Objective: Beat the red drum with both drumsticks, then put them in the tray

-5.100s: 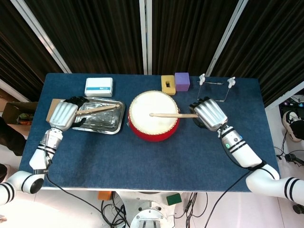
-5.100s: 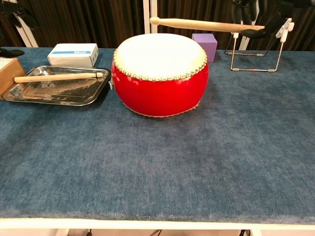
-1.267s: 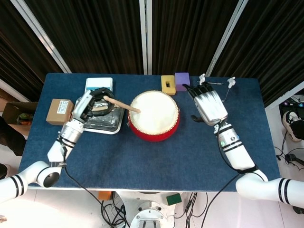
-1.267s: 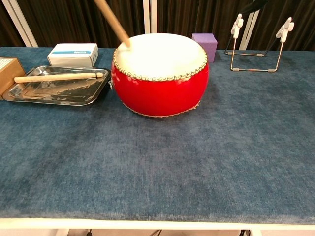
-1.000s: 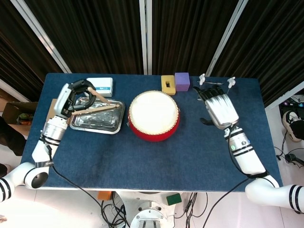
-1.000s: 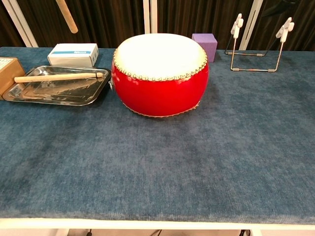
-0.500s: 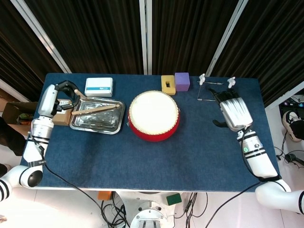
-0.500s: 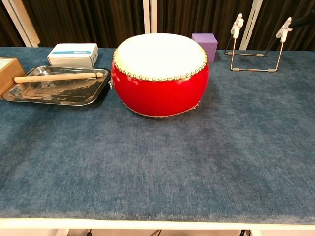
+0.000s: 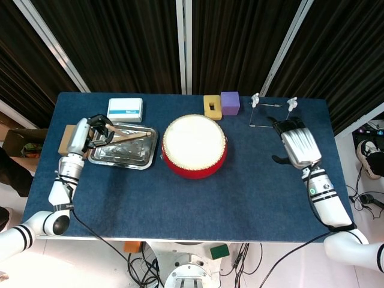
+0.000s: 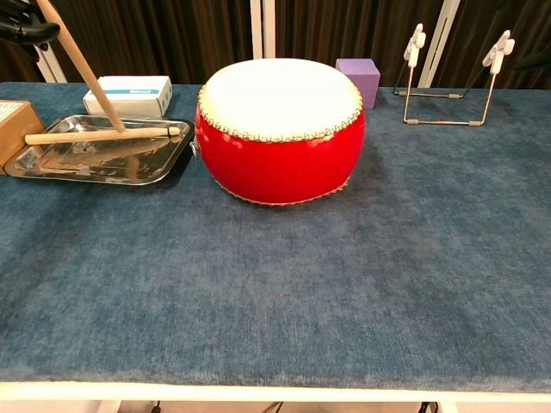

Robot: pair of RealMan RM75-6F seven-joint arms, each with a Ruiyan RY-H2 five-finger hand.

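Observation:
The red drum [image 9: 194, 146] [image 10: 281, 129] with its white skin stands mid-table. Left of it is the metal tray [image 9: 129, 158] [image 10: 103, 162]. One drumstick [image 9: 129, 137] [image 10: 103, 134] lies flat across the tray. My left hand [image 9: 81, 138] [image 10: 24, 27] grips the second drumstick [image 10: 82, 69], which slants down with its tip at the tray, touching the lying stick. My right hand [image 9: 298, 144] hovers over the table's right side, fingers apart and holding nothing.
A white box [image 9: 125, 110] [image 10: 127, 93] sits behind the tray and a cardboard box [image 9: 65, 137] [image 10: 15, 120] to its left. Yellow [image 9: 212, 106] and purple [image 9: 230, 102] blocks stand behind the drum. A wire stand [image 9: 273, 111] [image 10: 452, 77] is at the back right.
My left hand has swung the held drumstick from the far left back over the tray and lowered its tip onto it. The right hand has barely shifted.

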